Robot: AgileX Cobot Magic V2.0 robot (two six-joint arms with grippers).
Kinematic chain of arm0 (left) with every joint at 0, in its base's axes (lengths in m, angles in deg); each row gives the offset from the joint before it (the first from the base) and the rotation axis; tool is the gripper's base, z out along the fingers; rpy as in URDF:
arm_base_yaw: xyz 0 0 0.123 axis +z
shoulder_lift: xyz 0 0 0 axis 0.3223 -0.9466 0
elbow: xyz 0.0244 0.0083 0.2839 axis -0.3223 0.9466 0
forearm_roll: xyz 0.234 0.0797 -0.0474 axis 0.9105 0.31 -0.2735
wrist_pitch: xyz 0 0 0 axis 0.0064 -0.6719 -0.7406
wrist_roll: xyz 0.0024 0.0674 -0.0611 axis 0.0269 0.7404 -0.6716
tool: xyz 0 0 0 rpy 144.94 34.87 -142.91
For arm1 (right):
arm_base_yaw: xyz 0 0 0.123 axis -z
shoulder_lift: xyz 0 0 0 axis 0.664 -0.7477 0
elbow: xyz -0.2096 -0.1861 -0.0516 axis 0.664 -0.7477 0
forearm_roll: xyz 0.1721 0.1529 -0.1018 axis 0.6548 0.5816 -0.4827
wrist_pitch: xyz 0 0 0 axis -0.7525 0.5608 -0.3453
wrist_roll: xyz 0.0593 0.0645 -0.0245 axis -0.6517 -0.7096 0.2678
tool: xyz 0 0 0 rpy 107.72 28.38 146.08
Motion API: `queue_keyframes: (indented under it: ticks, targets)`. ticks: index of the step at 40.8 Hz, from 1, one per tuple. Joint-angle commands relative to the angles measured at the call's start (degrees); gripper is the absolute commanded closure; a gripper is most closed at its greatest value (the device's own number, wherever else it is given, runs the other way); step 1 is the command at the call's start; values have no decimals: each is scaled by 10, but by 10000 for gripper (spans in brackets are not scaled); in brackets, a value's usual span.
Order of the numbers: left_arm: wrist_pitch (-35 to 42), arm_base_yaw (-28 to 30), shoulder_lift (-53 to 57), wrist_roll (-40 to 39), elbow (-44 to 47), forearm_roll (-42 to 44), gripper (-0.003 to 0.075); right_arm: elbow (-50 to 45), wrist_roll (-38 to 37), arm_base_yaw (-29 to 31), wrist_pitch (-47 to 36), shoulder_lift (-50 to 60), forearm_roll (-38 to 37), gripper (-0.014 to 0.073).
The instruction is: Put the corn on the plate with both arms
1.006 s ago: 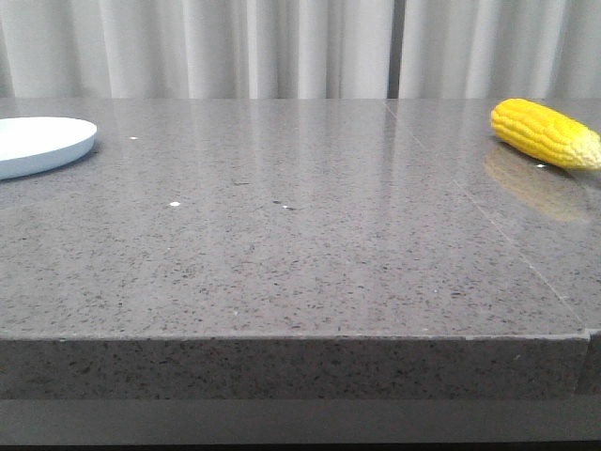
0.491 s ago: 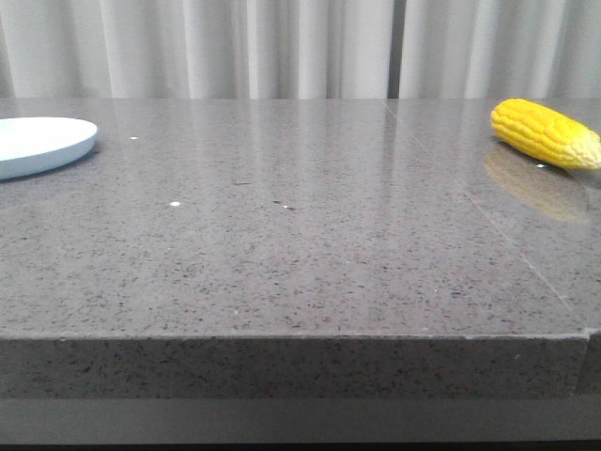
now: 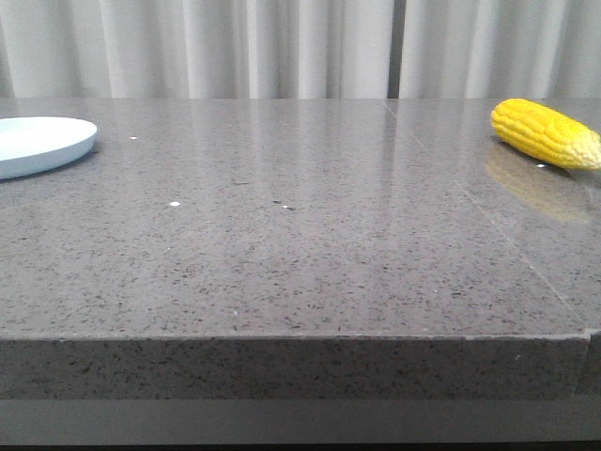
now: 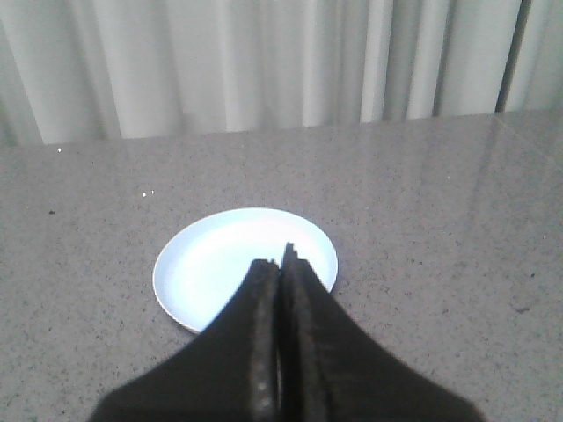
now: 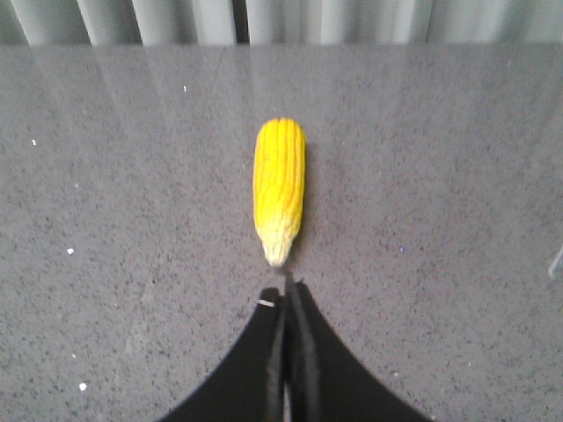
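Observation:
The yellow corn point(image 3: 546, 132) lies on the grey table at the far right; in the right wrist view the corn point(image 5: 279, 185) lies with its pale tip toward my right gripper point(image 5: 286, 283), which is shut and empty just short of the tip. The pale blue-white plate point(image 3: 38, 143) sits at the table's far left, empty. In the left wrist view the plate point(image 4: 220, 255) lies just beyond my left gripper point(image 4: 280, 258), which is shut and empty, its tips over the plate's near part. Neither gripper shows in the front view.
The speckled grey stone table point(image 3: 300, 244) has its front edge point(image 3: 300, 338) near the camera and a seam point(image 3: 488, 221) running along its right side. Pale curtains point(image 3: 282, 47) hang behind the table.

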State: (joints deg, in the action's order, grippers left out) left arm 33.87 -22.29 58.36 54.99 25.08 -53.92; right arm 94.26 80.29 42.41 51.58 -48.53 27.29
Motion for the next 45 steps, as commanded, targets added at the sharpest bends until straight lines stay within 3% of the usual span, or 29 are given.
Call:
queue_keyframes:
  ticks: [1, 10, 14, 17, 23, 26, 33, 45]
  targets:
    - [37, 1, -18, -4, -8, -4, 741, 18, 3, 5, -35, -28, 0, 680]
    - [26, 1, -38, -4, 1, -9, 740, 18, 3, 5, -35, -65, -6, 676]
    - [19, 1, -41, -4, 1, -10, 707, 18, 4, 5, -35, -76, -7, 602]
    - [16, 1, -42, -4, 1, -10, 604, 18, 12, 5, -34, -82, -7, 469]
    - [14, 1, -42, -4, 1, -10, 260, 18, 15, 5, -35, -86, -7, 83]
    - [7, 1, -42, -4, 1, -10, 171, 18, 15, 5, -35, -86, -7, 2]
    - [-20, 1, -50, -4, -8, -8, 168, 18, 15, 5, -36, -86, -7, -12]
    - [-143, 1, -147, -4, -101, -2, 168, 18, 15, 5, -35, -86, -6, -12]
